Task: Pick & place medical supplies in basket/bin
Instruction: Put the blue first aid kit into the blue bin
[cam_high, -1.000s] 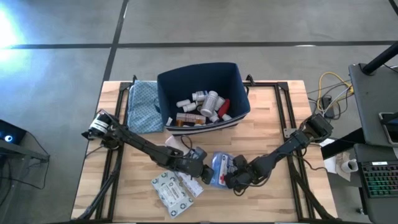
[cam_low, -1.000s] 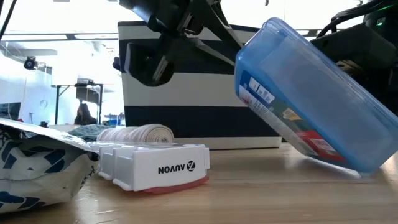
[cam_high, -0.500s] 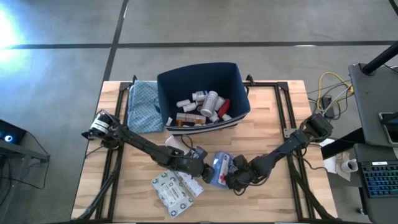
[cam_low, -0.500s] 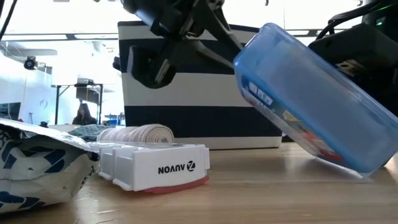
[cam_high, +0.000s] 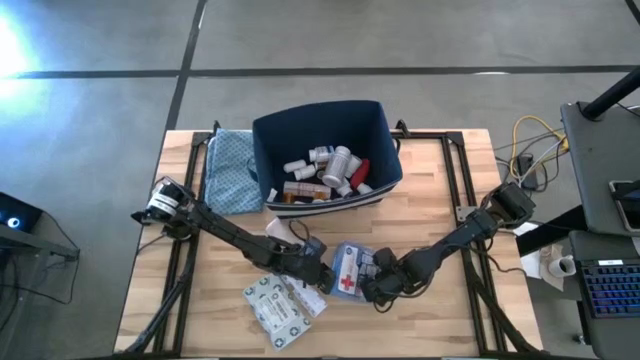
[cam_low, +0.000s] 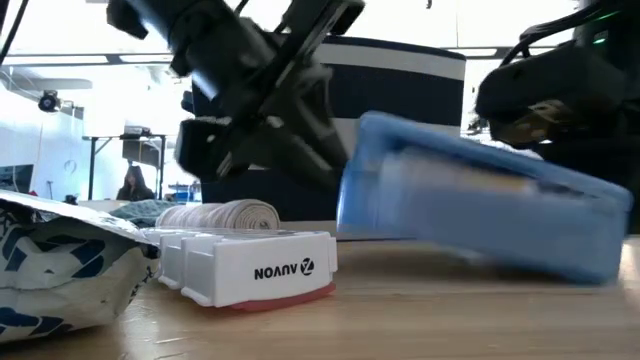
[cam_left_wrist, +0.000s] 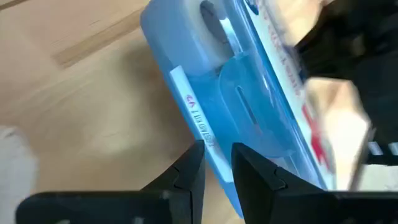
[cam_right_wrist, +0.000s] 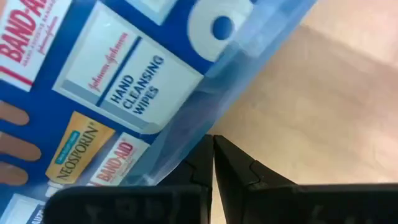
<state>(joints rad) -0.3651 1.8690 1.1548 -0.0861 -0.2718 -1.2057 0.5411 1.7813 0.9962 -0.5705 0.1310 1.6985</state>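
Fingers of the left gripper and right gripper are nearly closed, pressing opposite ends of the blue-white plastic first-aid box, both arms stretched low. It is tilted, its left end held up off the bare wooden table, near the navy fabric bin.

bin open-topped, first-aid box wedged between arms

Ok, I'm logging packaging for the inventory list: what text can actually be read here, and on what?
"AUVON": white pill organizer.
"HAND CLEANSING WIPES", "NEOSPORIN", "BAND-AID", "Johnson & Johnson": blue first-aid box.
Red cross: same box, seen from above.
Print on the grey-white packet: too small to read.
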